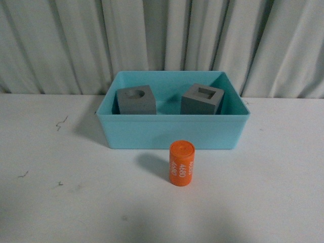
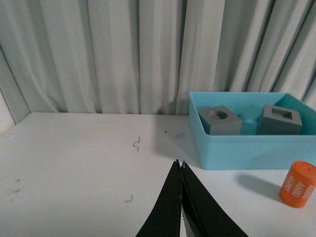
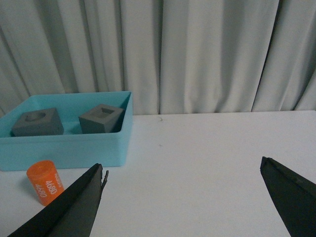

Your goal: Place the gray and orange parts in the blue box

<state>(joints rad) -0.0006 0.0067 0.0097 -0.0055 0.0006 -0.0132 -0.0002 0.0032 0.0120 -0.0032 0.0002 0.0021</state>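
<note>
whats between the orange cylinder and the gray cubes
Only the front wall of the blue box and a bare strip of table; in the front view the orange cylinder stands outside, the gray cubes inside.

On the white table (image 1: pixel 61 202), the light blue plastic bin (image 1: pixel 152 131) holds the matte gray round-recessed cube (image 1: pixel 135 99) at 9 o'clock and the matte gray square-recessed cube (image 1: pixel 202 99) at 3. The orange printed cylinder (image 1: pixel 181 163) stands outside, at the bin's 6 o'clock.

Left end effector (image 2: pixel 179 168) closed, right end effector (image 3: pixel 182 164) spread wide
</note>
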